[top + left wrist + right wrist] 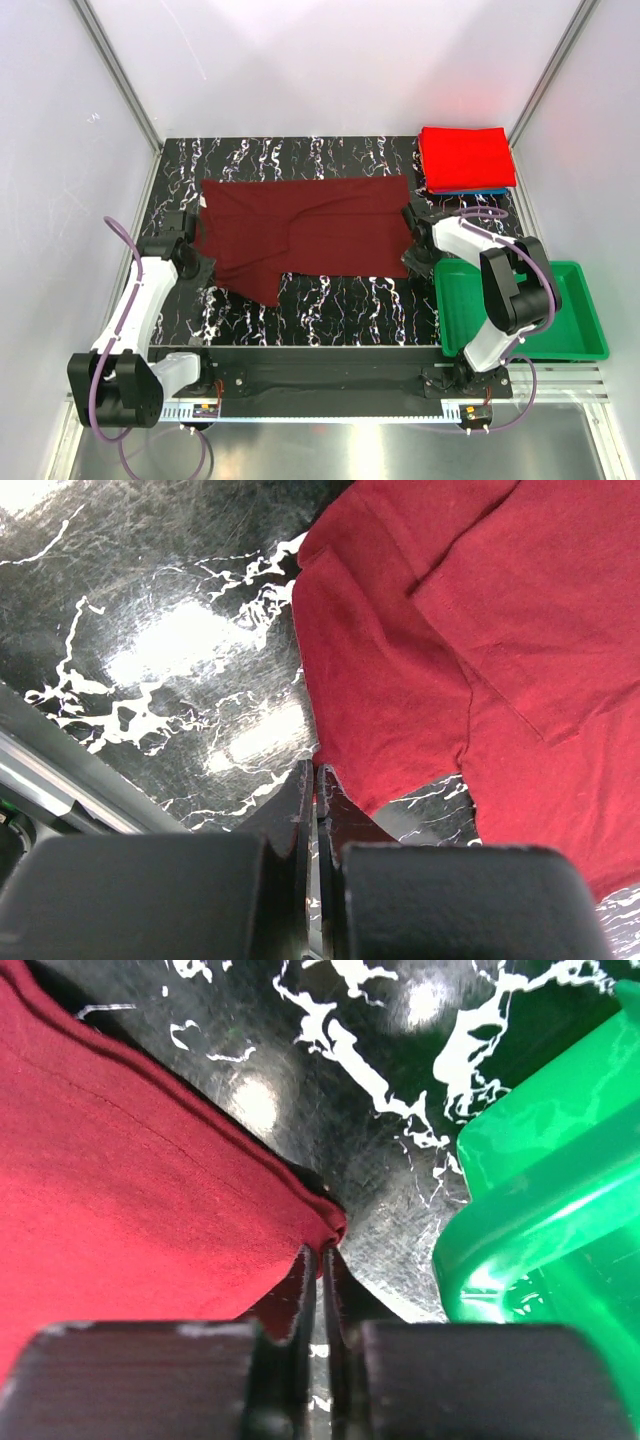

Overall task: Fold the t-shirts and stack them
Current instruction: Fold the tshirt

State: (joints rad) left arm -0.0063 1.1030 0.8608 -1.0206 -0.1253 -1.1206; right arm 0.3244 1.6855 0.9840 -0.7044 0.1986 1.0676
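Observation:
The dark maroon t-shirt [310, 230] lies spread on the black marbled table, its lower left part folded into a point. My left gripper [197, 243] is at its left edge. In the left wrist view the jaws [312, 772] are shut with the shirt's [450, 630] hem at their tips. My right gripper [413, 240] is at the shirt's right edge. In the right wrist view it [322, 1252] is shut on a bunched corner of the shirt [120, 1160]. The folded bright red t-shirt [465, 157] lies at the back right on a blue one [480, 191], which shows only as a thin edge.
A green plastic tray [570, 310] sits at the front right, close beside my right gripper, and shows in the right wrist view [540, 1160]. White walls with metal posts enclose the table [340, 310] on three sides.

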